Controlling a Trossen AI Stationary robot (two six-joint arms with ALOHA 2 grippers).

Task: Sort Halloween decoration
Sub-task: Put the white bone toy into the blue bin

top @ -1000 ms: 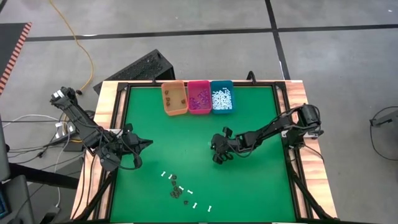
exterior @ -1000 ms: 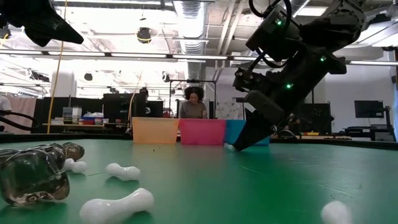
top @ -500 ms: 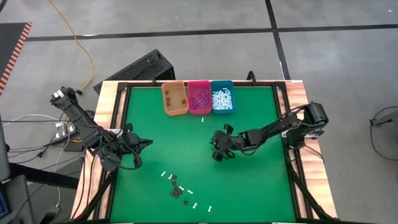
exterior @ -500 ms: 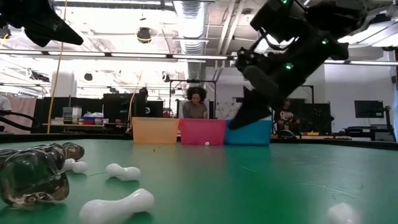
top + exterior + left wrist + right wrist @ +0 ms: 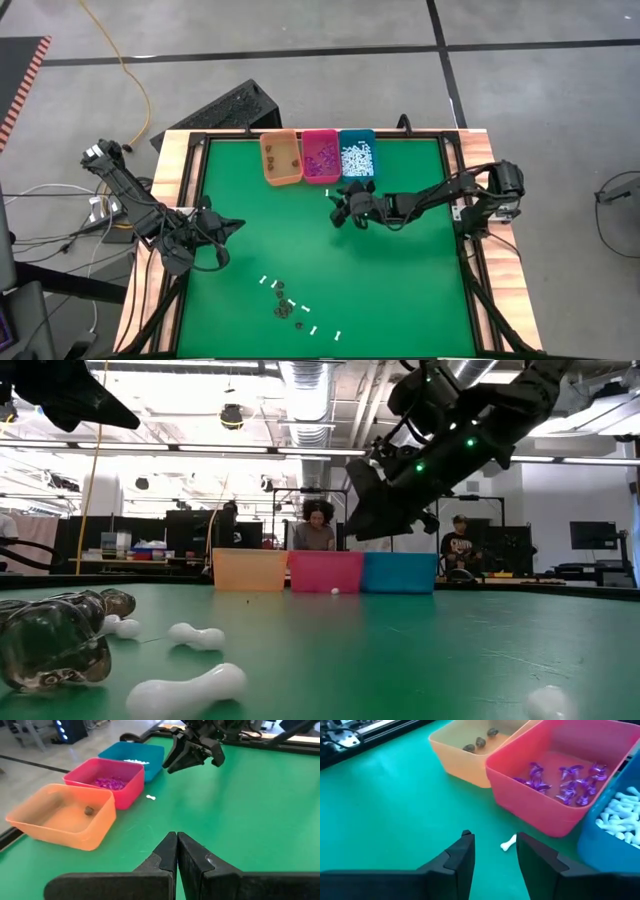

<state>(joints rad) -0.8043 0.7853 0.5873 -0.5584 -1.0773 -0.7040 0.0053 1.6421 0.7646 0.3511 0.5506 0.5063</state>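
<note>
Right gripper [image 5: 343, 210] above green mat [image 5: 400, 280], just short of the three bins; fingers spread, nothing between them. In right wrist view, a single white bone [image 5: 508, 843] on the mat seen through the gap between the fingers [image 5: 462, 855], lying just in front of the pink bin [image 5: 555, 827], outside it. Same bone visible from above [image 5: 326, 192] and at table height [image 5: 334, 591].

Left gripper [image 5: 228, 226] near left edge of mat, fingers pressed together, holding nothing; idle.

Bins in a row at far edge, touching: orange bin [image 5: 281, 176] with a few dark pieces [image 5: 479, 742], pink bin with purple pieces [image 5: 565, 780], teal bin [image 5: 357, 177] with white pieces [image 5: 625, 815].

Unsorted Halloween decoration [image 5: 290, 305] clustered near front edge of mat, well apart from both grippers: white bones and dark bits mixed. Low view: dark translucent piece [image 5: 50, 640] and white bones [image 5: 190, 690] close to camera.

Beyond table: a seated person [image 5: 315, 525] behind the bins, another person [image 5: 460, 550] further right. Large black box-like object on floor behind table; yellow cable [image 5: 125, 60] across floor.
</note>
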